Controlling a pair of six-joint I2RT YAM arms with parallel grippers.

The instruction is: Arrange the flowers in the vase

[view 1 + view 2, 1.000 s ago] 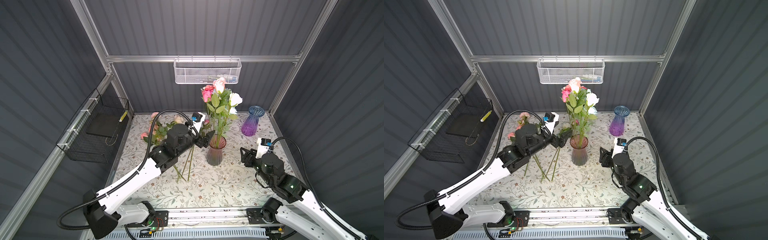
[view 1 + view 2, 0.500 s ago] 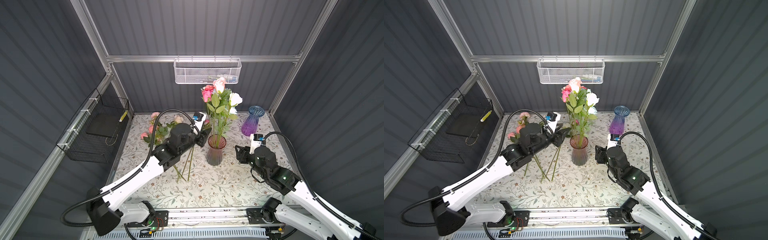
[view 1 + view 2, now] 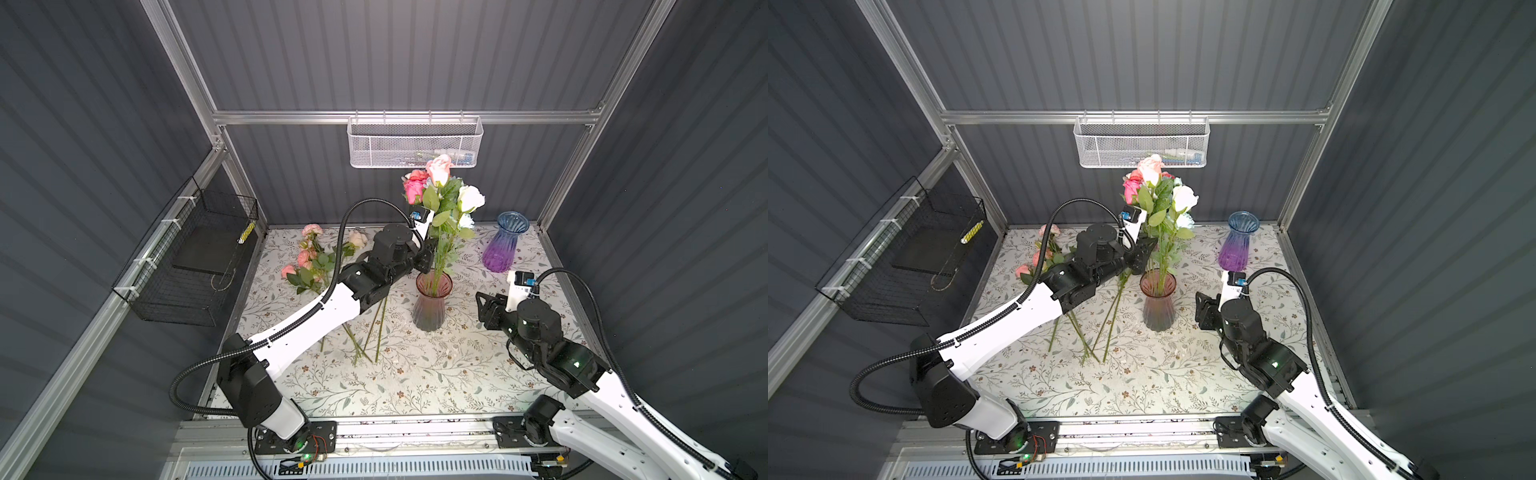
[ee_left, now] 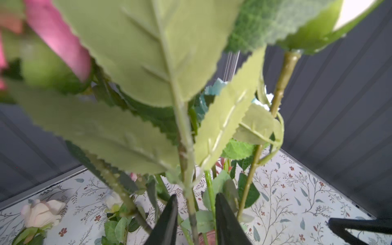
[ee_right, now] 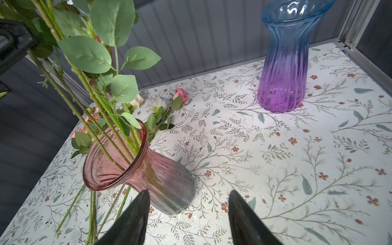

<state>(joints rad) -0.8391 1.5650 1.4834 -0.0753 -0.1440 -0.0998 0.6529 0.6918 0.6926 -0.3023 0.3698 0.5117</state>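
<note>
Left gripper [image 4: 196, 194] not yet closed, jaws astride thin green artificial flower stem [image 4: 185, 148]; probably light, springy. Pinch the bare stretch there.

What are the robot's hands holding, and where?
Nothing yet: the left fingers straddle a flower stem above the pink vase without pinching it; the right fingers are open and empty.

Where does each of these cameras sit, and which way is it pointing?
Top views: high at the front, looking down and back over the floral table; the left arm and right arm show.
Left wrist: on the left arm, looking past the left gripper into the flowers; only black fingertips show.
Right wrist: on the right arm, looking past the open right gripper at the pink vase and blue-purple vase.
Shared: the top views and right wrist show both vases.
</note>
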